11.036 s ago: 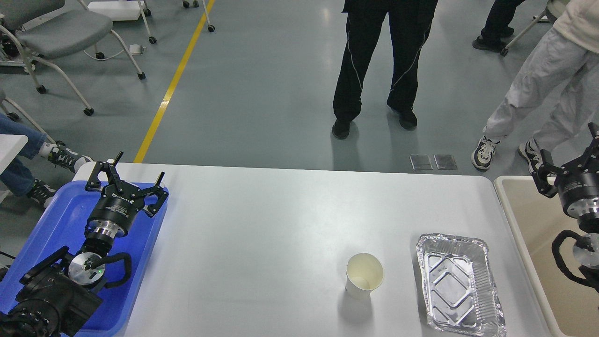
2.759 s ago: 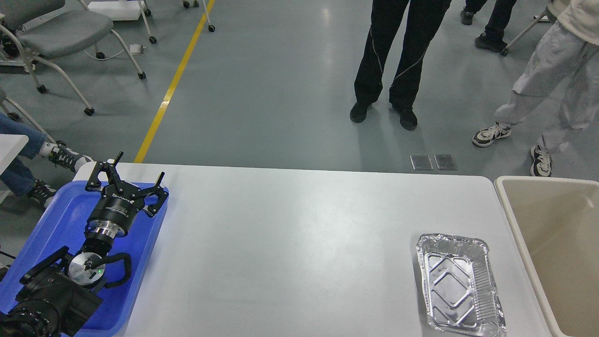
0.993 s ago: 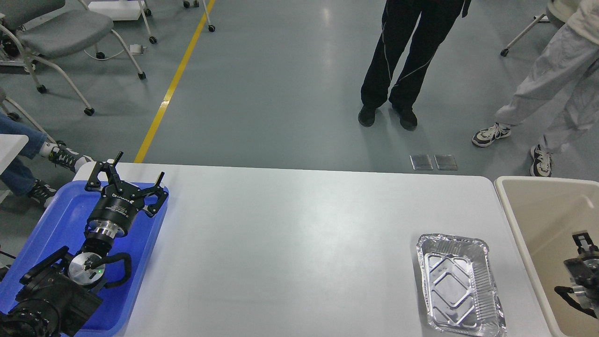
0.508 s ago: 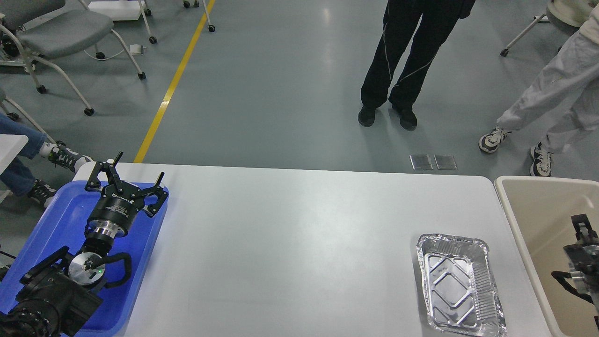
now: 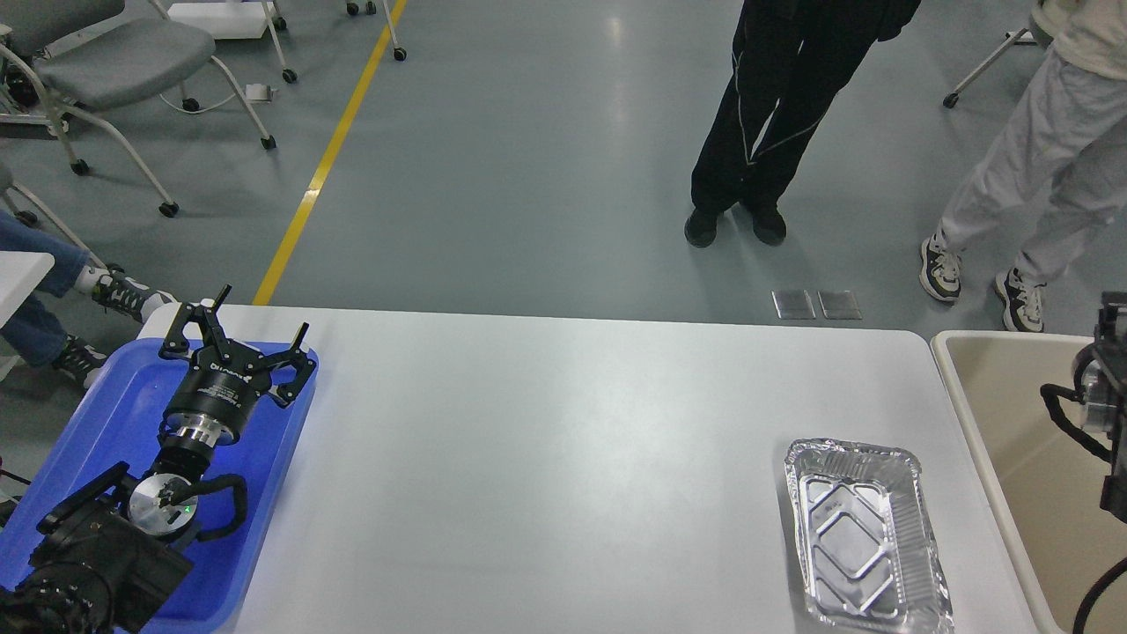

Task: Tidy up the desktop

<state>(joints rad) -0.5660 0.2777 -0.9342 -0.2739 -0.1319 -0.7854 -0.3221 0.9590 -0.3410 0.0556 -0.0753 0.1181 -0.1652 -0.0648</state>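
The white desktop (image 5: 563, 458) fills the lower view. A crinkled foil tray (image 5: 867, 537), empty, lies on it near the front right. My left gripper (image 5: 249, 328) is open and empty, held above the far end of the blue tray (image 5: 106, 414) at the left edge. My right arm comes in at the right edge above the beige tub (image 5: 995, 440). Its gripper (image 5: 1113, 308) is dark and cut off by the frame, so its fingers cannot be told apart.
People stand on the grey floor beyond the table: black trousers (image 5: 757, 132) at centre, light trousers (image 5: 1021, 176) at right. Wheeled chairs (image 5: 106, 62) and a yellow floor line (image 5: 326, 158) are at far left.
My right arm has come down over the tub toward its far end. The paper cup seen 11 s ago is gone from the desktop. My left arm has not moved. The people have shifted.
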